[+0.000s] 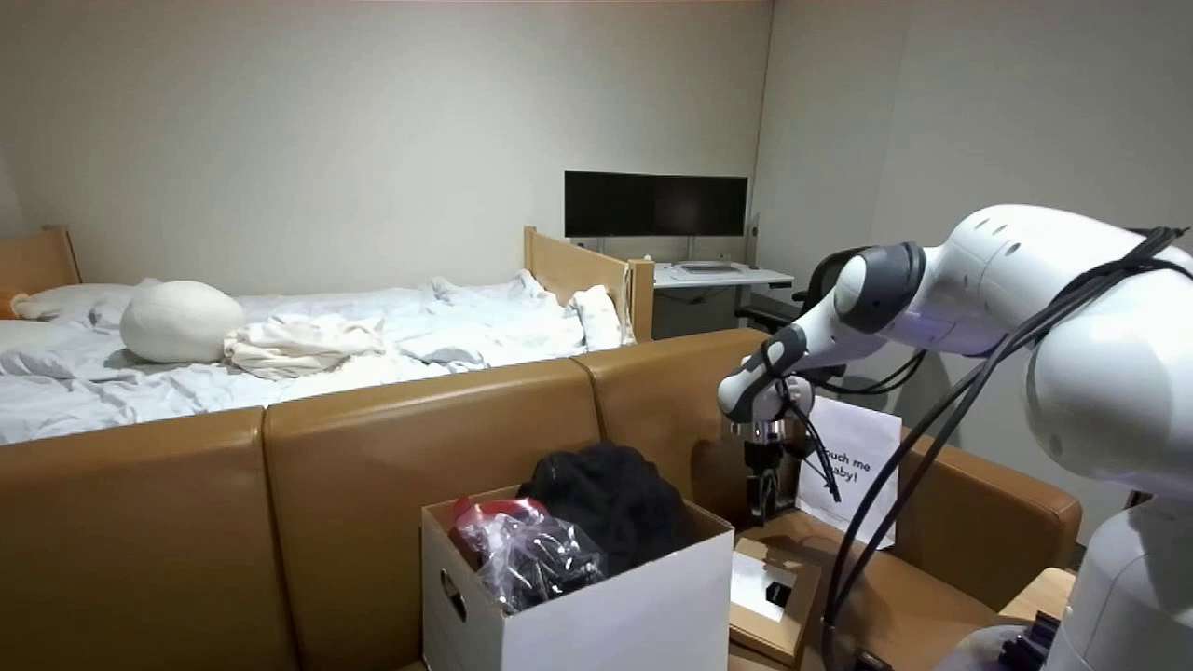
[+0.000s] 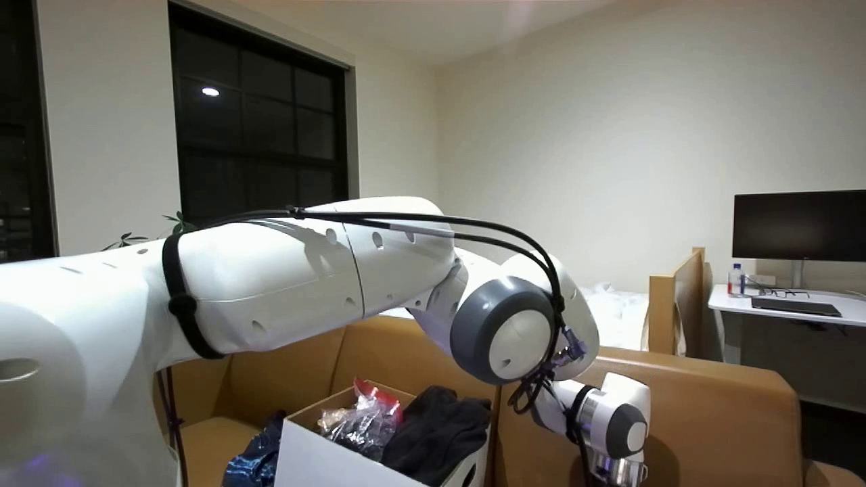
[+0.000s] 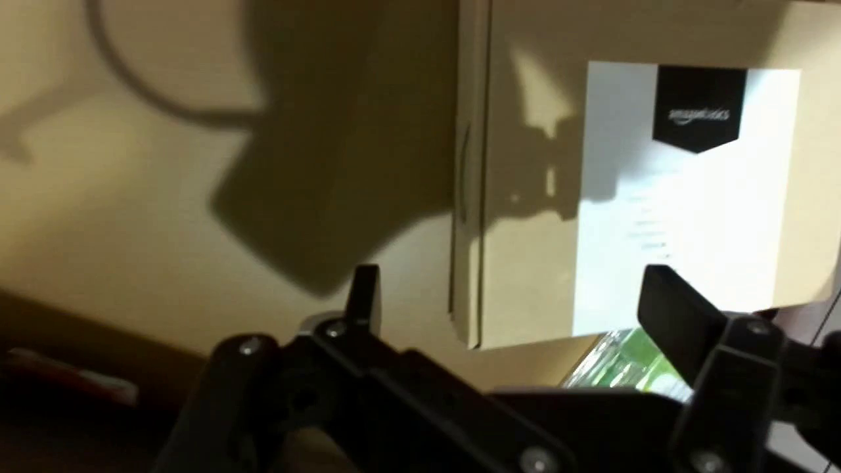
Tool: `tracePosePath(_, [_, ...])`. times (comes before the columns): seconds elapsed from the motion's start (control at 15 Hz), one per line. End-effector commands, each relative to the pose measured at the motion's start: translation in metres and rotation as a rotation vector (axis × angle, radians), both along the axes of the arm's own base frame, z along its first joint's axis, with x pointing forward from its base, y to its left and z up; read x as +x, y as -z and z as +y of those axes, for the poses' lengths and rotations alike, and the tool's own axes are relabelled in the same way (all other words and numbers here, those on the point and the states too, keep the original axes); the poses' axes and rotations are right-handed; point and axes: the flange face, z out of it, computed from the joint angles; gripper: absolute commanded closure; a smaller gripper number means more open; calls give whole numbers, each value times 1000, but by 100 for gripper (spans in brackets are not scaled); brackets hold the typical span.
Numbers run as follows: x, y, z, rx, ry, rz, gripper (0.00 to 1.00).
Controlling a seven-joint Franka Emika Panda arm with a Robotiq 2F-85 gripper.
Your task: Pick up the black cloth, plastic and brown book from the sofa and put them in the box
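The tan leather sofa (image 1: 410, 485) spreads to both sides of the white box (image 1: 615, 634), which stands upright on it. My arm (image 1: 988, 270) reaches down to a spot beside the box. Inside the box, the black cloth (image 1: 606, 508) is heaped so high that it bulges above the rim. Well apart from the box, a white printed card (image 1: 857, 438) stands upright on the sofa. The plastic (image 1: 545, 559), see-through and crinkled, with red showing, sits in the box against the cloth. The brown cardboard package (image 3: 640, 177) lies flat on the sofa just beside the box, pale label up; whether the two touch I cannot tell. My gripper (image 3: 514, 282) hangs over the sofa on that same side of the box, its fingers spread wide and free.
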Motion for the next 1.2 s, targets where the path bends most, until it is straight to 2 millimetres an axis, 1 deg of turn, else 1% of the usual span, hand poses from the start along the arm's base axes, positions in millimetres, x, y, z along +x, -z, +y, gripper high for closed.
tracePosePath(0.0, [-28,39,-6,141,-69,130,0])
tracePosePath(0.07, [-42,47,-10,174,-74,190,0])
tracePosePath(0.13, [-60,42,-11,209,-77,244,0])
tracePosePath(0.2, [-72,48,-17,239,-67,280,0])
tracePosePath(0.27, [-78,48,-23,258,-59,299,0])
tracePosePath(0.4, [-79,44,-30,283,-28,290,0])
tracePosePath(0.53, [-71,35,-40,286,56,241,0])
tracePosePath(0.67, [-55,22,-47,293,166,166,0])
tracePosePath(0.8, [-36,11,-46,262,273,120,0])
tracePosePath(0.93, [-18,3,-45,192,360,89,0])
tracePosePath(1.0, [-12,3,-42,142,390,83,0])
tracePosePath(1.13, [-1,9,-32,43,447,68,0])
